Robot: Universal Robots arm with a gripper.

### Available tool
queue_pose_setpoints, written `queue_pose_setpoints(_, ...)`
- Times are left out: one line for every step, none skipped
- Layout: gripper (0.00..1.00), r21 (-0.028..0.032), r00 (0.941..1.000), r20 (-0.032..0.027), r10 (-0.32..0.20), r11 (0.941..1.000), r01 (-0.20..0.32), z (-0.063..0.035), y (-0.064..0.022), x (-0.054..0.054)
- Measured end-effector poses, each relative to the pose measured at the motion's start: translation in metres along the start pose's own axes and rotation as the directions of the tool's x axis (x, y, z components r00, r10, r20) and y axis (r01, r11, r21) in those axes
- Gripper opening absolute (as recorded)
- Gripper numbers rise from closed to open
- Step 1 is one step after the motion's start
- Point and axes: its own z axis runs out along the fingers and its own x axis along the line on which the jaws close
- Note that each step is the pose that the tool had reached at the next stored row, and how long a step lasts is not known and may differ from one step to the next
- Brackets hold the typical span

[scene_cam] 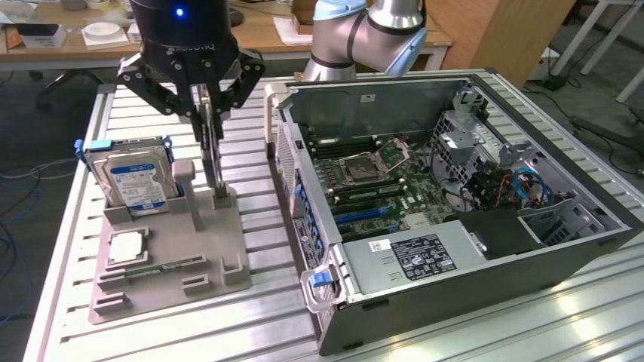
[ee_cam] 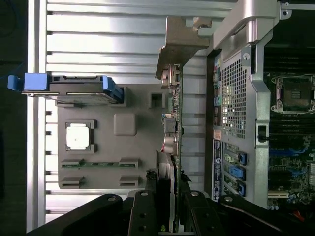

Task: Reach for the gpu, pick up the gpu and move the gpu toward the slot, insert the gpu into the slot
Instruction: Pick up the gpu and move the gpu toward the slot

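Observation:
The gpu (scene_cam: 214, 162) stands on edge in the grey fixture (scene_cam: 216, 253), to the exterior view's left of the open computer case (scene_cam: 563, 260). In the wrist view I see the gpu (ee_cam: 176, 120) edge-on: green board, black cooler, and silver end bracket (ee_cam: 181, 37) at its far end. My gripper (scene_cam: 207, 113) hangs right over the card, and its black fingers (ee_cam: 145, 214) close on both faces of it. The blue expansion slots (scene_cam: 364, 216) lie on the motherboard inside the case.
On the fixture sit a blue-labelled hard drive (scene_cam: 136, 179), a square silver processor chip (scene_cam: 128, 246) and a memory stick (scene_cam: 166, 265). The case's perforated back wall (ee_cam: 234, 98) stands close beside the card. The arm's base (scene_cam: 352, 41) rises behind the case.

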Motion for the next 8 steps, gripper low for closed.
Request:
queue_pose_setpoints(0.27,0.0000,1.0000,0.0001,0.000,1.0000,0.000,-0.0011,0.0001,0.0000)
queue_pose_setpoints(0.27,0.0000,1.0000,0.0000,0.000,1.0000,0.000,-0.0020,0.0001,0.0000)
queue_pose_setpoints(0.27,0.0000,1.0000,0.0000,0.000,1.0000,0.000,-0.0029,0.0002,-0.0001)
queue_pose_setpoints(0.27,0.0000,1.0000,0.0000,0.000,1.0000,0.000,-0.0039,0.0003,-0.0001)
queue_pose_setpoints(0.27,0.0000,1.0000,0.0000,0.000,1.0000,0.000,-0.0048,0.0003,-0.0001)
queue_pose_setpoints(0.27,0.0000,1.0000,0.0000,0.000,1.0000,0.000,-0.0058,0.0004,-0.0001)
queue_pose_setpoints(0.27,0.0000,1.0000,0.0000,0.000,1.0000,0.000,-0.0066,0.0004,-0.0001)
queue_pose_setpoints(0.27,0.0000,1.0000,0.0000,0.000,1.0000,0.000,-0.0073,0.0005,-0.0002)
